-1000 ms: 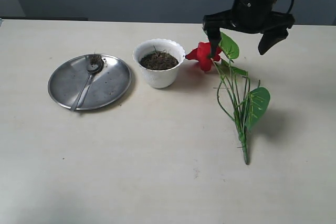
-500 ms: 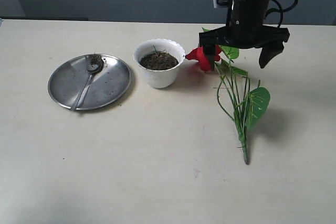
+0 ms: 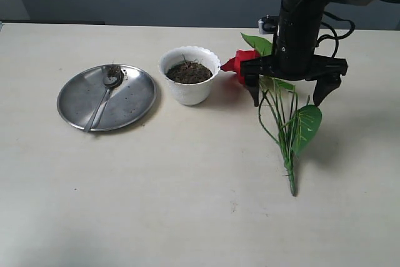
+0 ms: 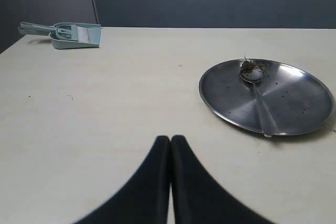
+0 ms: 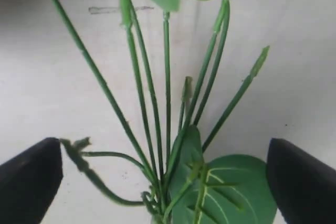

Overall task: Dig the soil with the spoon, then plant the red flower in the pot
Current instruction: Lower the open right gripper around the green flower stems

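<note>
**Wide open over the stems, nothing gripped yet**

Flat on the table (image 3: pixel 187 186): the red flower (image 3: pixel 287 139), its bloom just beside the right wall of the pot (image 3: pixel 187 95), its stems trailing away toward the near edge. Dark soil (image 3: pixel 189 72) in the pot, still bare of any plant.

Looks very light, plastic and springy. Likely to bend rather than snap, and to swing or droop when lifted by one end. Glossy bloom and broad leaves probably slippery and apt to fold under a pinch. Better taken at the stems, low down where gathered into one stalk, so as to go into the soil end first. Thin stems, though: easy to miss or to let slide through a loose grip.

Over the upper stems, the right tool (image 3: pixel 287 99) spread to its full width and holding nothing, one finger on each side of the bundle. Same from the wrist (image 5: pixel 165 182): dark fingers far apart, green stems fanned between them, no clamp on any.

Well to the left, the left tool (image 4: pixel 170 140) pressed shut on nothing, low over the table near the plate (image 4: pixel 299 98), with the spoon (image 4: pixel 258 100) lying on it and a crumb of earth in its bowl.

Against a second ago: right tool lower, down from above the bloom to stem level, still square across the stalks. Flower, pot, spoon and plate all in the same places.
</note>
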